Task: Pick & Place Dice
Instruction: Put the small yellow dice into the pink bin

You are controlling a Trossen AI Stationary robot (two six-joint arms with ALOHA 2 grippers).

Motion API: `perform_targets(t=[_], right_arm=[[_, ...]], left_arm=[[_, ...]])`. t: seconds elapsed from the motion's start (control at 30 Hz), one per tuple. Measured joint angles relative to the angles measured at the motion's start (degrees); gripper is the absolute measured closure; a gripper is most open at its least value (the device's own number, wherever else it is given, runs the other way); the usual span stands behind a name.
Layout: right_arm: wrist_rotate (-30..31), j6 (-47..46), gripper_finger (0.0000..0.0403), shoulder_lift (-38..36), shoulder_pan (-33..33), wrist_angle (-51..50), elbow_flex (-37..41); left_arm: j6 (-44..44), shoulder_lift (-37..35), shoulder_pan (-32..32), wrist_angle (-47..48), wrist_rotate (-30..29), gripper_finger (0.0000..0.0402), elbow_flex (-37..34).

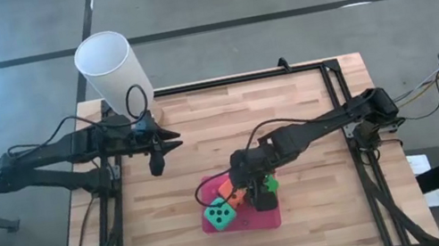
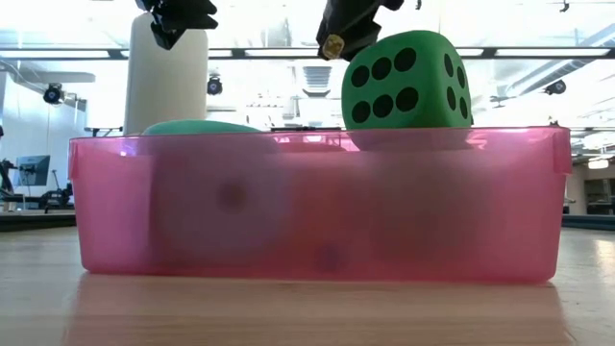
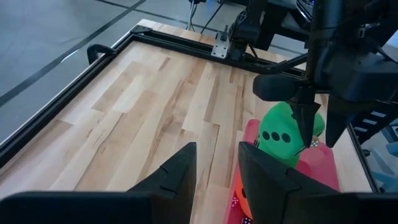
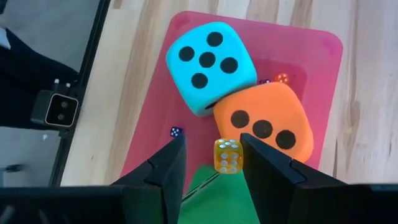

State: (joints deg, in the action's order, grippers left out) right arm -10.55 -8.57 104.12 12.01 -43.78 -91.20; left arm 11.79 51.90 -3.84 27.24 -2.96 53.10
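Below, my right gripper (image 4: 211, 155) hangs over the pink tray (image 1: 264, 223), its fingers part open around a small yellow die (image 4: 228, 155). Teal die (image 4: 208, 65), orange die (image 4: 267, 124) and green die (image 2: 406, 79) lie in the tray. My left gripper (image 1: 170, 141) waits empty, fingers slightly apart, beside the white cup (image 1: 113, 74).

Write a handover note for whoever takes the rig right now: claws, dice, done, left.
Left claw: open, empty, hovering over the table near the white cup.
Right claw: part open around a small yellow die, above the pink tray.
Dice: teal die, orange die and green die are in the tray.
Done: the yellow die is between the right claw's fingers.
Left: grip a die and place it; its target isn't clear from here.
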Motion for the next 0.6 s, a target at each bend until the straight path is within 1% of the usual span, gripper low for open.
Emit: perform_targets(t=[0.4,0.6], right_arm=[[0.0,0.2,0.0268,0.0,0.0,-1.4,0.0],[0.1,1.7,0.026,0.0,0.0,-1.4,0.0]], left_arm=[[0.0,0.0,0.0,0.0,0.0,0.0279,0.0],[0.0,0.0,0.0,0.0,0.0,0.0275,0.0]])
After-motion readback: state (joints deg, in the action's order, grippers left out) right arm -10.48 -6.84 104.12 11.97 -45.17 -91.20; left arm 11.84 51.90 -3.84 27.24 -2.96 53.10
